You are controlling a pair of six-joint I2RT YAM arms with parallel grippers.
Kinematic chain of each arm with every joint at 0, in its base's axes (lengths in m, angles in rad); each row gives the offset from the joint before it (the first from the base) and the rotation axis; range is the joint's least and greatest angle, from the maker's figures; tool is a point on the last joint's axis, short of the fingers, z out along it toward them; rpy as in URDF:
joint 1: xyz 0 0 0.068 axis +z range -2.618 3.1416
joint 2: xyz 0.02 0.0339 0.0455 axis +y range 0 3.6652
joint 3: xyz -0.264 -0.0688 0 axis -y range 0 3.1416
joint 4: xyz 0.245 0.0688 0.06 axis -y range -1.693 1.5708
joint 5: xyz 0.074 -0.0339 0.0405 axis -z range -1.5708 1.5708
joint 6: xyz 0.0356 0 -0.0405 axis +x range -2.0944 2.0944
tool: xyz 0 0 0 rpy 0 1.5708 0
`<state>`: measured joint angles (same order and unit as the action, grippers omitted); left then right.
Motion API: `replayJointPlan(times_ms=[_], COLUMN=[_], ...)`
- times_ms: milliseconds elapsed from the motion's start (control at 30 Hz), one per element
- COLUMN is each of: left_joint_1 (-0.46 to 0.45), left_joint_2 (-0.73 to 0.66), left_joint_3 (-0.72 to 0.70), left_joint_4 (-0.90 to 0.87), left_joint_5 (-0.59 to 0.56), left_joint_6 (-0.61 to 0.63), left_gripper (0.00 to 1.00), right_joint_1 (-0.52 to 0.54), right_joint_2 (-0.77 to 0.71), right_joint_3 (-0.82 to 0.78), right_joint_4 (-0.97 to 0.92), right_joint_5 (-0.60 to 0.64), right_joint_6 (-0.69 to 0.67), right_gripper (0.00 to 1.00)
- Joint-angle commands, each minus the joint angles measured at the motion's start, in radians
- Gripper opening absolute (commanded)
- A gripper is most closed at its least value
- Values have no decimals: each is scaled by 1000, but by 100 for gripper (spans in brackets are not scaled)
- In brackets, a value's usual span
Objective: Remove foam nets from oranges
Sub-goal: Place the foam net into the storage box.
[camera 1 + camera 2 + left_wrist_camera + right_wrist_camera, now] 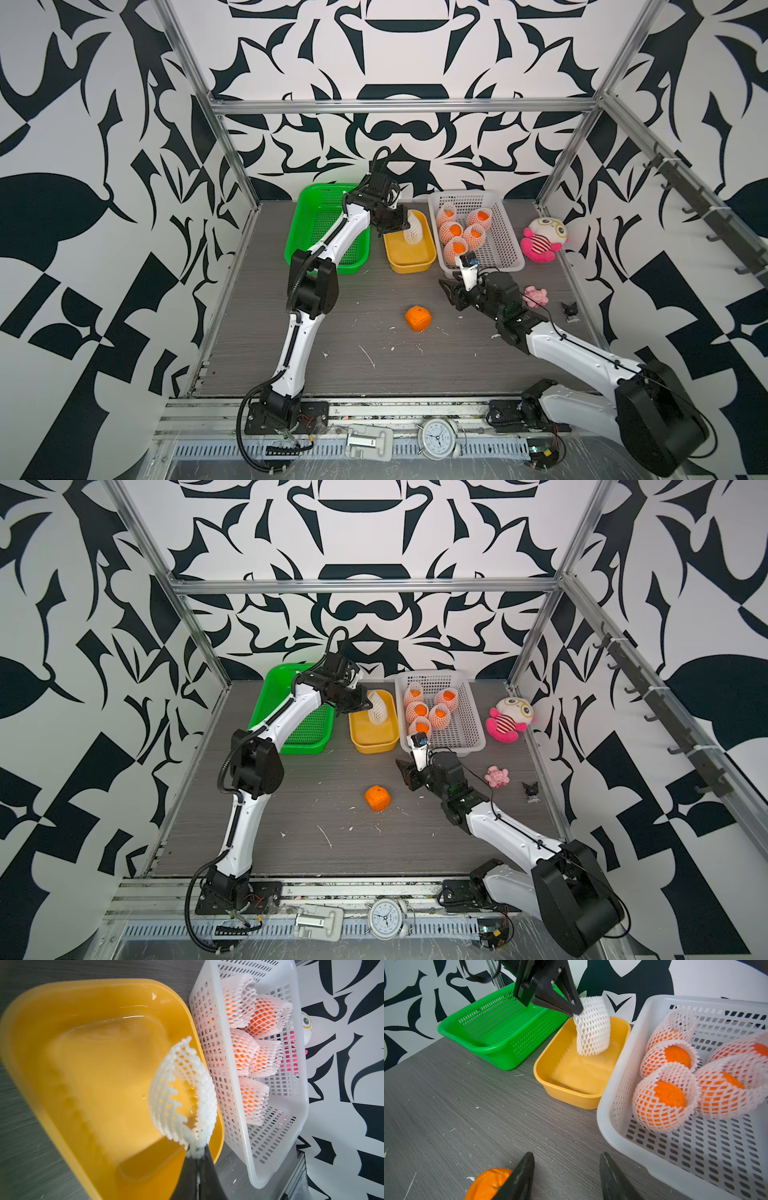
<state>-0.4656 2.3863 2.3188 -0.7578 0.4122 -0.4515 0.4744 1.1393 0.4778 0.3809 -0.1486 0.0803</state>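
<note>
**Left hand (576, 1011) pinching one empty foam net (592, 1026) over the yellow tub (571, 1099)**

Left hand is reaching across the back of the bench (353, 340), fingers pressed together on the top edge of the foam net. Net is hanging straight down from the fingertips as an open, empty sleeve, its lower end dangling inside the yellow tub. Whether it is touching the tub floor, cannot tell.

Green basket (309, 195) is sitting just beside the tub on the left arm's side. White basket (505, 249) is sitting just beside the tub on the opposite side. Five netted oranges (451, 230) are lying clustered in the white basket, each wearing its sleeve, with orange skin showing at the open end.

Right hand (566, 1157) is hovering low over the bench near the white basket's front corner, jaws spread with nothing between them. Bare orange (417, 318) is lying on the bench between the two arms, near the right hand but apart from it in both top views. In the right wrist view it is showing partly behind one finger. White foam crumbs (368, 355) are lying scattered around it.
</note>
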Motion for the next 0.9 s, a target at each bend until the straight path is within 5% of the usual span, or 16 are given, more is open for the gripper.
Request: replayJointPlan(times_ms=[0, 267, 867], left_joint_1=[11, 18, 27], left_joint_2=[42, 152, 120], left_joint_3=[43, 148, 134], left_joint_4=[-2, 15, 31], left_joint_5=[66, 124, 75], left_joint_6=[17, 16, 80], left_gripper=[0, 0, 63], right_joint_1=[7, 6, 7], right_joint_2=[-26, -45, -47], right_joint_3=[-7, -14, -11], right_joint_4=[38, 23, 15], right_joint_5=[5, 8, -3], right_joint_6=[30, 49, 79], right_gripper=[53, 53, 52])
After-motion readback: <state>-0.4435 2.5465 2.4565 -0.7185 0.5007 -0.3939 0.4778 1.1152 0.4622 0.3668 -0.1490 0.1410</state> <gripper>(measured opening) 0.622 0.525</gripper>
